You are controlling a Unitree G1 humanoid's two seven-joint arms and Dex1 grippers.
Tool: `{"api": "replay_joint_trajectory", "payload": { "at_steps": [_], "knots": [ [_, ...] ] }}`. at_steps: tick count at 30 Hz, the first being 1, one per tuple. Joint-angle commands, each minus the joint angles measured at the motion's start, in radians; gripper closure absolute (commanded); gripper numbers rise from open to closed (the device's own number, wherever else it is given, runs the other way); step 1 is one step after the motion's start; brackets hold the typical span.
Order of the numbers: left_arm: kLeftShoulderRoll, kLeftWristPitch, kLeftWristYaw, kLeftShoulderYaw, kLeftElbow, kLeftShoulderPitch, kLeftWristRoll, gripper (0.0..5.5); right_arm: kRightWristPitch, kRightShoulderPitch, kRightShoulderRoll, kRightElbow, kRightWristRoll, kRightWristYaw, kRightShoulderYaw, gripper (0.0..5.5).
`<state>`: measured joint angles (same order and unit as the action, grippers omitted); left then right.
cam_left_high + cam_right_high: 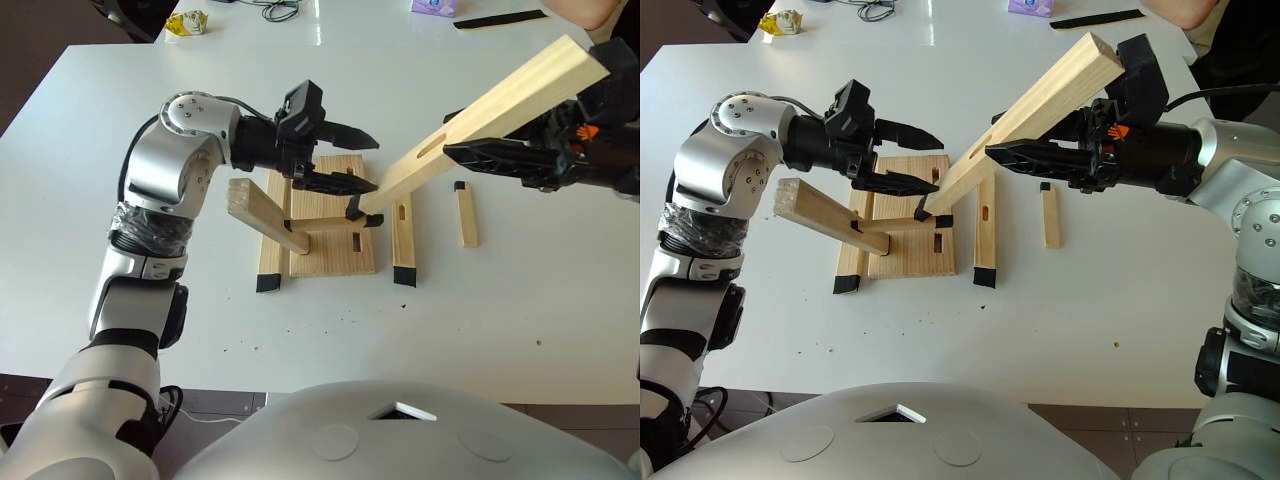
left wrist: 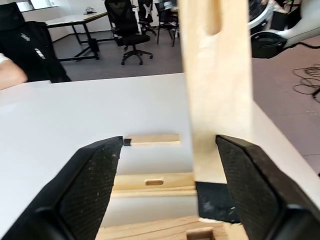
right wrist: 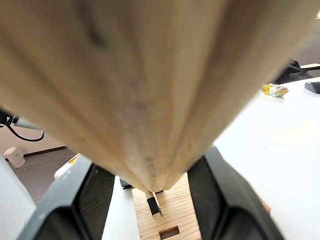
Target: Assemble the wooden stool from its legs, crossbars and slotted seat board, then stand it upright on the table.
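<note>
I read left arm (image 1: 730,150) bent at elbow, left gripper (image 1: 938,163) spread wide | right arm (image 1: 1230,165) extended inward, right gripper (image 1: 992,135) clamped on leg (image 1: 1060,75)

Held leg (image 1: 520,90): pale wood, black end cap. Seat board (image 1: 338,258): light tan. Table (image 1: 100,120): white. Left tool (image 1: 372,163), right tool (image 1: 450,133): black.

Blurred leg (image 3: 150,75) seemingly hides a small part of seat board (image 3: 175,205).
</note>
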<state>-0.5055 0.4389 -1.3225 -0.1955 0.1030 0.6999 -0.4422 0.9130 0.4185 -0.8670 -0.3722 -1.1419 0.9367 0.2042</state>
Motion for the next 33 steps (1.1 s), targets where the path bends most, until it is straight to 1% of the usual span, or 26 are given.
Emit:
{"api": "replay_joint_trajectory", "payload": {
  "at_steps": [1, 4, 8, 10, 13, 16, 20, 24, 28, 31, 33],
  "knots": [
    [0.023, -0.068, 0.075, 0.064, 0.131, 0.093, 0.037, 1.38, -0.017, 0.031, 0.009, 0.010, 0.003, -0.029, 0.040, 3.46],
    [0.020, -0.108, 0.086, 0.087, 0.178, 0.092, 0.048, 0.88, -0.026, 0.080, 0.033, 0.037, -0.017, -0.085, 0.076, 3.46],
    [0.000, -0.159, 0.081, 0.090, 0.171, 0.035, 0.069, 0.25, -0.030, 0.156, 0.067, 0.095, -0.026, -0.169, 0.111, 3.48],
    [-0.023, -0.176, 0.081, 0.107, 0.170, 0.013, 0.075, 0.24, -0.023, 0.141, 0.055, 0.089, -0.016, -0.172, 0.116, 3.48],
    [-0.070, -0.201, 0.072, 0.131, 0.167, -0.017, 0.087, 0.24, -0.038, 0.059, 0.023, 0.016, 0.044, -0.147, 0.106, 3.48],
    [-0.124, -0.220, 0.068, 0.169, 0.184, -0.026, 0.093, 0.24, -0.088, -0.068, -0.009, -0.094, 0.131, -0.104, 0.094, 3.48],
    [-0.215, -0.300, 0.041, 0.207, 0.243, -0.053, 0.130, 0.24, -0.175, -0.230, -0.028, -0.231, 0.246, -0.056, 0.081, 3.48],
    [-0.310, -0.439, -0.032, 0.206, 0.298, -0.129, 0.182, 0.24, -0.248, -0.345, -0.009, -0.301, 0.325, -0.047, 0.070, 3.48],
    [-0.398, -0.519, -0.150, 0.212, 0.253, -0.274, 0.169, 0.24, -0.322, -0.429, 0.023, -0.308, 0.396, -0.047, 0.050, 3.48],
    [-0.439, -0.587, -0.220, 0.206, 0.240, -0.352, 0.170, 0.24, -0.356, -0.480, 0.043, -0.317, 0.423, -0.053, 0.044, 3.48],
    [-0.442, -0.605, -0.238, 0.199, 0.231, -0.380, 0.170, 0.24, -0.374, -0.506, 0.058, -0.320, 0.437, -0.057, 0.036, 3.48]
  ]
}}
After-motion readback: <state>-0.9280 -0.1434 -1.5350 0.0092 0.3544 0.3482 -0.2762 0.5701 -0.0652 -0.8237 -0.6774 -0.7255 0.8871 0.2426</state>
